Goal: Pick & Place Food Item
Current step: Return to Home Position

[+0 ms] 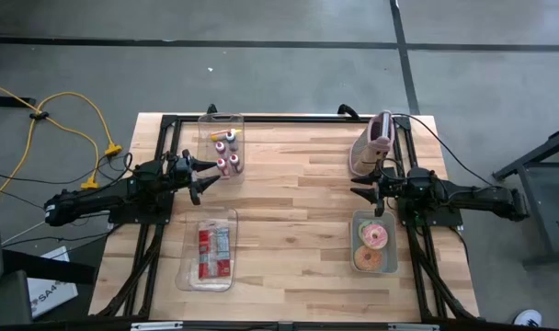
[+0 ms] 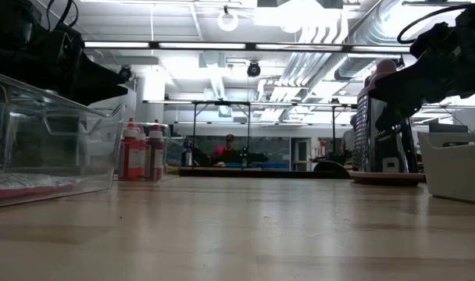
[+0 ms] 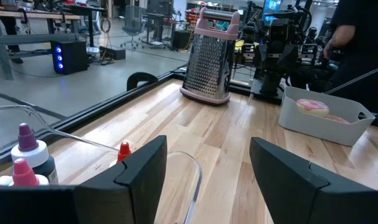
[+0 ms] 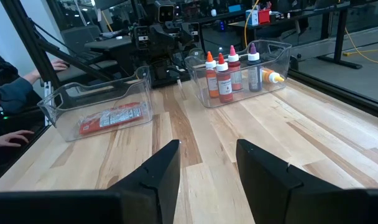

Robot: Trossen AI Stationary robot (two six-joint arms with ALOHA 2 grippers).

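Right gripper (image 4: 207, 149): fingers partly open, holding nothing, raised just beside the far end of the rectangular gray plastic bin (image 1: 356, 241). In the bin lie a pink-frosted donut (image 1: 373, 236) and an orange-glazed donut (image 1: 369, 259). Left gripper (image 3: 207, 146): also partly open and empty, beside the clear plastic bottle tray (image 1: 202, 138). No donut lies loose on the wooden table (image 1: 298, 230). The placing appears complete, with only homing the arms left.
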